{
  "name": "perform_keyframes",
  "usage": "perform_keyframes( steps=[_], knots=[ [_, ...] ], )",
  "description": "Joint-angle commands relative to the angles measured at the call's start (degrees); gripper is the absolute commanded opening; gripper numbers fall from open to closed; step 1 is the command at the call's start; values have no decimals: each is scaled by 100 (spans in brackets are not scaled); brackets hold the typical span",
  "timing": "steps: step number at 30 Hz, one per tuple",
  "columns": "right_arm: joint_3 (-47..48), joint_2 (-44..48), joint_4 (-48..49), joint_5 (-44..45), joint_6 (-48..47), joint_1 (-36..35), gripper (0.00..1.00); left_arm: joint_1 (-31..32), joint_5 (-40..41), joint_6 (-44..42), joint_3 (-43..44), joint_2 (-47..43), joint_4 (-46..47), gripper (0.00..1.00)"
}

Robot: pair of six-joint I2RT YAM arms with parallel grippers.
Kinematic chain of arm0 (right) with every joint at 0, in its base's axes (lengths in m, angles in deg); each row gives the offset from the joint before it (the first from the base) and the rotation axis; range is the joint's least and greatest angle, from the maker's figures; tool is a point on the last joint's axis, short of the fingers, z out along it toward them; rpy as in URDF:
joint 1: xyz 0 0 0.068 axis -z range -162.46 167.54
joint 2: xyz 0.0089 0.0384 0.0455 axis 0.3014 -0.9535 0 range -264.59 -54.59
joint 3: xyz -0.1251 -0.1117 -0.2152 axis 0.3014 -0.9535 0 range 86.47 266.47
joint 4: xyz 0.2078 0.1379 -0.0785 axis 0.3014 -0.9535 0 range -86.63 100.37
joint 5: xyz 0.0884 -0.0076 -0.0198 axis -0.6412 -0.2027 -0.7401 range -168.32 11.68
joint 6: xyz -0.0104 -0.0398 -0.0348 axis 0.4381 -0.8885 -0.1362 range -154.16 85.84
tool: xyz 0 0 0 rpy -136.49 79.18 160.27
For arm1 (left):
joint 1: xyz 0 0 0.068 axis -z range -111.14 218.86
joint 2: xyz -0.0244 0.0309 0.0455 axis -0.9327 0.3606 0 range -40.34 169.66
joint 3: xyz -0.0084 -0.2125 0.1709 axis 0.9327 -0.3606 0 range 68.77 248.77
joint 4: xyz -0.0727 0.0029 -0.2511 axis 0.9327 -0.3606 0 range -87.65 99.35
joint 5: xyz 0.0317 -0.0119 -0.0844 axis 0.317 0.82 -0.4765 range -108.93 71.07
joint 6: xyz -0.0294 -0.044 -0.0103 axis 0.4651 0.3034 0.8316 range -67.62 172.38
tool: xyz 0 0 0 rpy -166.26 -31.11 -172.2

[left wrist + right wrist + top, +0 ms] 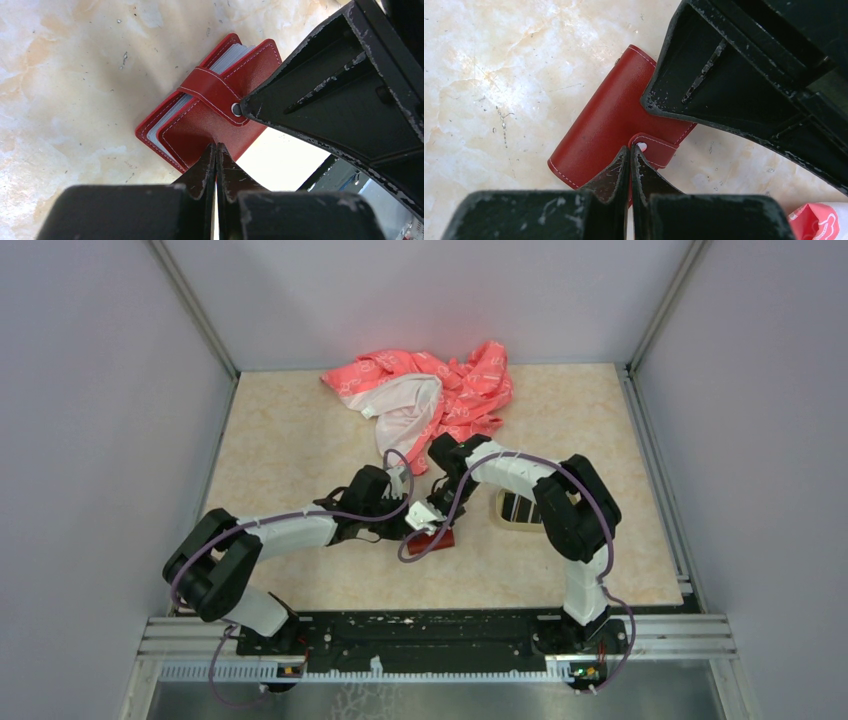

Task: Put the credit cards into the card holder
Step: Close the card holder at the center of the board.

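The small dark red folding card holder [200,125] is lying snapped shut on the beige table [75,100]. We are reading the left jaws, pinched together empty, as pinning its edge while the right jaws, likewise closed, are prying at the pale snap [642,146]. Thin black credit cards [517,508] seem to be waiting nearby.

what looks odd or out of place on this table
The card holder lies closed, its strap snapped over the cover, so no card could go in yet. A pink cloth lies crumpled in a heap at the far edge of the table.
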Motion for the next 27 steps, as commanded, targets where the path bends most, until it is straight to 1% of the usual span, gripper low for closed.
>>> perform_keyframes(
  steps=[1,14,23,27],
  knots=[
    [19,65,-564,-40,222,-246,0,-53,418,-133,-88,249,-456,4],
    [154,-128,-490,230,642,-360,0,-53,282,27,-128,226,-249,5],
    [108,-151,-400,503,837,-487,0,-129,259,510,-325,-140,272,14],
    [63,-136,-386,561,846,-528,0,-187,213,817,-466,-312,614,15]
  ],
)
